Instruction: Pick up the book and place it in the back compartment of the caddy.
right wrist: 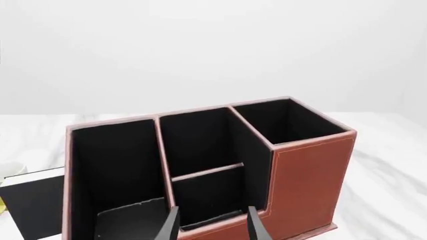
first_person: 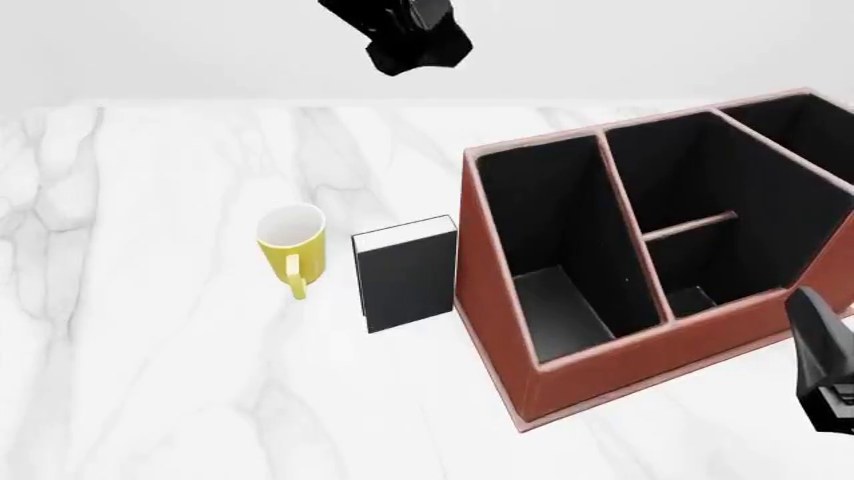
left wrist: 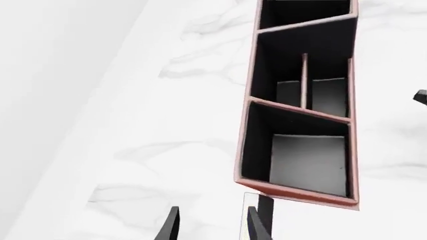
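Observation:
The black book (first_person: 407, 275) stands upright on the table, against the left outer wall of the reddish-brown caddy (first_person: 497, 330). In the left wrist view its thin top (left wrist: 265, 202) shows beside one fingertip. My left gripper (left wrist: 213, 227) is open and hangs high above the book, seen as a dark shape (first_person: 414, 40) in the front view. The right gripper (right wrist: 213, 225) is open and empty, low in front of the caddy (right wrist: 310, 180). The back compartment (right wrist: 213, 200) is the small cell between the short cross divider and the far wall, also visible from the front (first_person: 687, 295).
A yellow mug (first_person: 294, 245) stands left of the book. The caddy (left wrist: 250, 150) also has a long narrow cell (first_person: 547, 250) beside the book and a tall cell (first_person: 801, 150) at the far right. The right arm (first_person: 827, 370) sits at the caddy's near right corner.

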